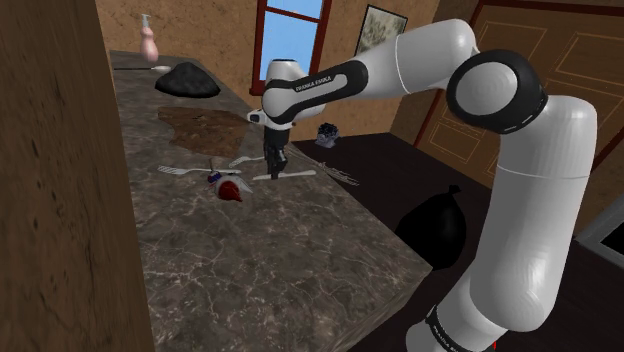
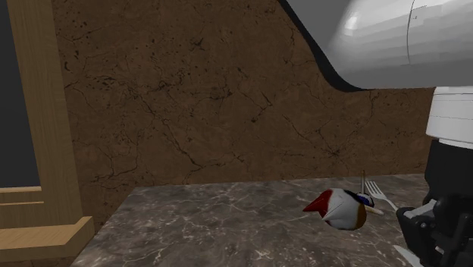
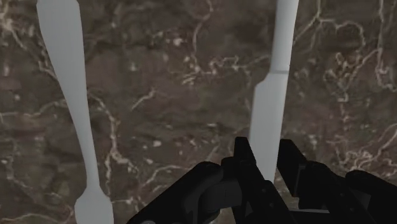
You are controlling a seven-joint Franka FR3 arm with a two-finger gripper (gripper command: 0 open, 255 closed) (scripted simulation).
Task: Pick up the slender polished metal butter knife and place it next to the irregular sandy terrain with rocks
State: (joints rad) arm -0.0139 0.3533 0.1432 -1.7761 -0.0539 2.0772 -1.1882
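slender pale-grey butter knife point(image 3: 272, 83) laid flat on dark marbled bench point(image 3: 178, 95) | blade between open jaws of black gripper point(image 3: 266, 149)

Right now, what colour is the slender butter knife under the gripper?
The slender knife is plain pale grey; best in wrist view.
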